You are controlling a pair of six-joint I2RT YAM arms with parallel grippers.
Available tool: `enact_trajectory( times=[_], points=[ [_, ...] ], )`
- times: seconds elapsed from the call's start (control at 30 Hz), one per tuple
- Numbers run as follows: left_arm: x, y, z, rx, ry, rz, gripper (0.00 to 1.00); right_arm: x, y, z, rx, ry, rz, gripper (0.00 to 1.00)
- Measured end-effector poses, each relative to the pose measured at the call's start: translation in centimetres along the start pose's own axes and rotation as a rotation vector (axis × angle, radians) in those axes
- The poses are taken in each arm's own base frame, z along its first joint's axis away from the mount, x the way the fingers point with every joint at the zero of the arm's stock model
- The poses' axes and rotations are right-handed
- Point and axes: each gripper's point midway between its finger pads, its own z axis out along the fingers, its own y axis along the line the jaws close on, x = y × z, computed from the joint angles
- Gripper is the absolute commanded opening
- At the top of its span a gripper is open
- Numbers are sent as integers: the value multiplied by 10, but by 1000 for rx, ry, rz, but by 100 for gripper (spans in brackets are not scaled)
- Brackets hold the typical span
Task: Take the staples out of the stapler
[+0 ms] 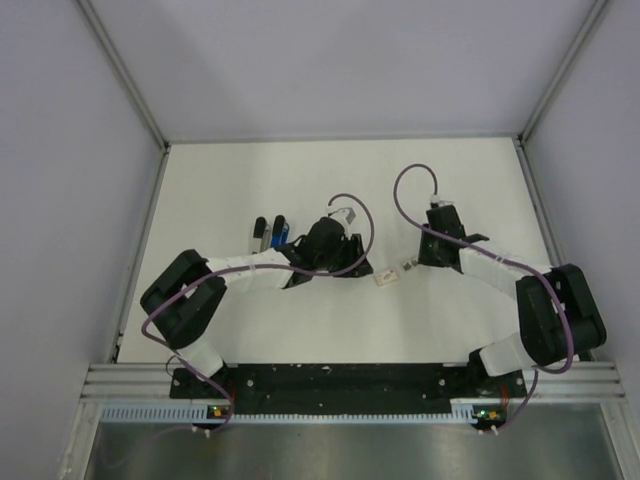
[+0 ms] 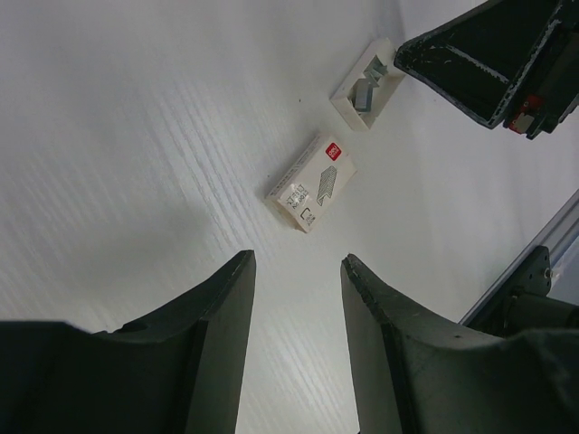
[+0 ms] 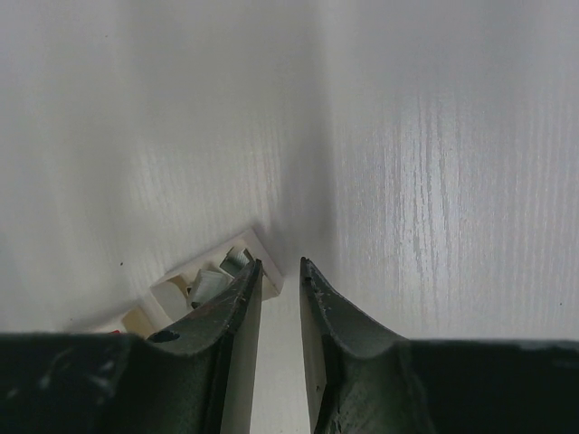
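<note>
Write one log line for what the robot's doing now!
left end effector: open, empty, facing closed staple box | right end effector: narrowly open, empty, beside open staple tray | stapler: lying free, not held

White table [image 1: 250, 180], faint grain texture, boxed in by plain pale grey walls [image 1: 340, 60] on three sides. Aluminium posts [image 1: 122, 72] in both back corners. Aluminium rail [image 1: 350, 378] along the near edge, dull sheet metal [image 1: 350, 450] below it. Light soft and even, shadows weak.
</note>
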Motion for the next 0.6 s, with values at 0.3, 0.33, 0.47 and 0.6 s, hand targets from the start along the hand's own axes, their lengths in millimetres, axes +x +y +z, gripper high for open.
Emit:
enact_trajectory(
  times=[0.3,0.33,0.47,0.6],
  points=[
    [2,2,14,2,7,-22,49,1,-1,5,4,7,0,22],
    [3,2,14,5,8,-26,49,1,-1,5,3,7,1,21],
    [4,2,16,9,13,-33,49,2,1,5,-7,9,1,19],
    [2,0,16,18,7,-33,49,2,3,5,-19,12,1,17]
  ],
)
